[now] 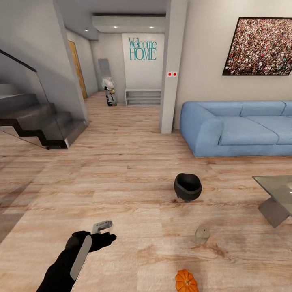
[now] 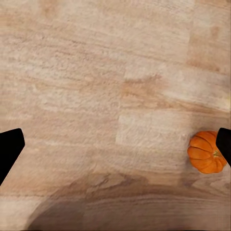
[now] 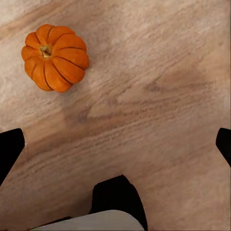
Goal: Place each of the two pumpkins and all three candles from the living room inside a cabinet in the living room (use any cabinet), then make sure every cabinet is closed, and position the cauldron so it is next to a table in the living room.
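My left tool (image 1: 106,225) sits at the lower left of the head view, on the end of a black arm over bare wooden floor (image 1: 121,170). In the left wrist view its two dark fingertips (image 2: 9,149) stand at opposite edges of the frame, so the jaws are spread wide with nothing between them but floorboards. A pumpkin (image 2: 207,152) lies on the floor just beside one fingertip there, partly cut off by it; I cannot tell whether they touch.

In the right wrist view the right tool (image 3: 115,144) is likewise spread wide and empty, its fingertips at the frame edges, with a pumpkin (image 3: 55,57) on the floor in the upper left, well apart from both tips.

In the head view a pumpkin (image 1: 186,281) is cut off by the bottom edge. Above it stands a small pale object (image 1: 202,234), too faint to identify. Further up, mid-frame, the cauldron (image 1: 187,187) rests on the floor, apart from the coffee table (image 1: 272,187) clipped at the right edge. A blue sofa (image 1: 239,127) sits behind.
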Robot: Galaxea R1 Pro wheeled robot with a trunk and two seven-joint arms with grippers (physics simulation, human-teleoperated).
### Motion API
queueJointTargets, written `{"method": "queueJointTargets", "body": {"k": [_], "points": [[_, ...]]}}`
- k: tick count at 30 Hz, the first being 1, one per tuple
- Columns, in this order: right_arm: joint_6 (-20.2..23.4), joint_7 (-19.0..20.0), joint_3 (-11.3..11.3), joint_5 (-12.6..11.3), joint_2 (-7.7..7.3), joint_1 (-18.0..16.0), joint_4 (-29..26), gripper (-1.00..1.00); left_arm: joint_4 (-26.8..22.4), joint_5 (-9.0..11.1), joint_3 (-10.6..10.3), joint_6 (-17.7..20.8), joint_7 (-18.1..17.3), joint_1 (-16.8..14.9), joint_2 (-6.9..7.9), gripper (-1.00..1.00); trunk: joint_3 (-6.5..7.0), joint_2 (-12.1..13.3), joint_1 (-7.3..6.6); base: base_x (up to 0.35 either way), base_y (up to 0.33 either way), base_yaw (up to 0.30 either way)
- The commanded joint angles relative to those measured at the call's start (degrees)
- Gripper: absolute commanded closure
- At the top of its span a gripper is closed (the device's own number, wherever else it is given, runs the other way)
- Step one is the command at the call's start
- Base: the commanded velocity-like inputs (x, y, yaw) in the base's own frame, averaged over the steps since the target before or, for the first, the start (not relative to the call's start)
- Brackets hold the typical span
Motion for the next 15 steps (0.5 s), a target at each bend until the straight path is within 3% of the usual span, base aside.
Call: {"method": "queueJointTargets", "body": {"k": [1, 5, 9, 15], "points": [[0.3, 0.8, -0.7, -0.4, 0.01, -0.4, -0.2, -1.00, -0.4, 1.0, 0.4, 0.6, 0.5, -0.1, -0.16, -1.00, -0.05, 0.0, -0.01, 0.000, 0.000, 0.000], [0.9, 2.1, -0.7, -1.4, 0.01, -1.3, -1.5, -1.00, -1.7, 2.3, 0.4, 1.9, 0.4, -0.1, -0.37, -1.00, -0.05, 0.0, -0.01, 0.000, 0.000, 0.000], [-0.4, 0.8, -0.8, -0.3, 0.07, -1.6, -2.8, -1.00, -2.9, 3.7, 0.1, 3.1, 0.7, -0.1, -0.62, -1.00, -0.05, 0.0, -0.01, 0.000, 0.000, 0.000], [-1.2, -0.9, -0.9, -0.2, 0.02, -1.6, -4.8, -1.00, -4.1, 5.6, 0.1, 5.1, 0.6, -0.1, -0.35, -1.00, -1.13, -2.4, 1.31, 0.000, 0.000, 0.000]]}}
